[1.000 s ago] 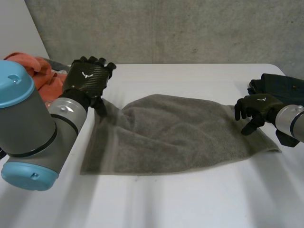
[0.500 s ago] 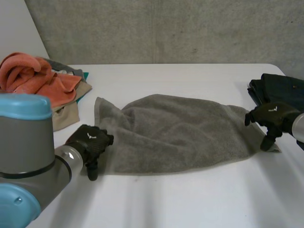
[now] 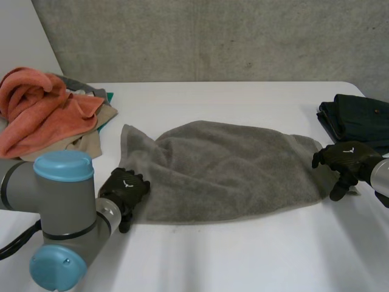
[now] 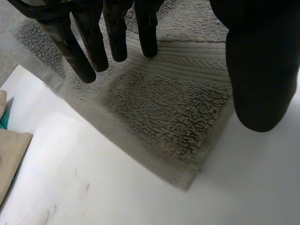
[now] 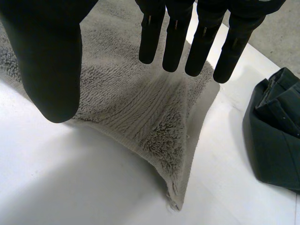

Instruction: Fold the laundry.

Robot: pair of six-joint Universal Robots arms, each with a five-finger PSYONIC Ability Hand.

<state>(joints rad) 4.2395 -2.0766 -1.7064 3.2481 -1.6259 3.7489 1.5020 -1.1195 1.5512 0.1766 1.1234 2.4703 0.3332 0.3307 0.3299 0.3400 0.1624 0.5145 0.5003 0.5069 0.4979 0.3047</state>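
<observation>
grey towel [image 3: 225,170] lies spread across the middle of the white table [image 3: 243,255], a little rumpled, with a crease rising near its far left corner. its near edge runs in a shallow curve from hand to hand.

the left hand [image 3: 126,190] is down at the near left corner, and the left wrist view settles it. its fingers [image 4: 115,33] are straight and apart over the ribbed band of the cloth, and the thumb [image 4: 260,70] is out past the near edge over bare table. nothing is gripped, so the hand is released. whether the fingertips touch the pile cannot be told.

over on the other side, the right hand [image 3: 343,159] sits at the near right corner. its wrist view shows straight fingers [image 5: 176,37] above the band and the thumb [image 5: 47,61] held wide of them. the pointed corner lies flat below, ungrasped.

now the room to work. a broad bare strip of table runs along the whole near edge, and there is more open white beyond the far edge, up to the concrete wall [image 3: 200,36]. the sides are tighter. a dark green folded garment [image 3: 358,118] lies just beside the right corner, with a narrow strip of table between them. a heap with an orange towel [image 3: 42,115] over a beige cloth [image 3: 88,143] sits at the far left, near the towel's far left corner but apart from it.
</observation>
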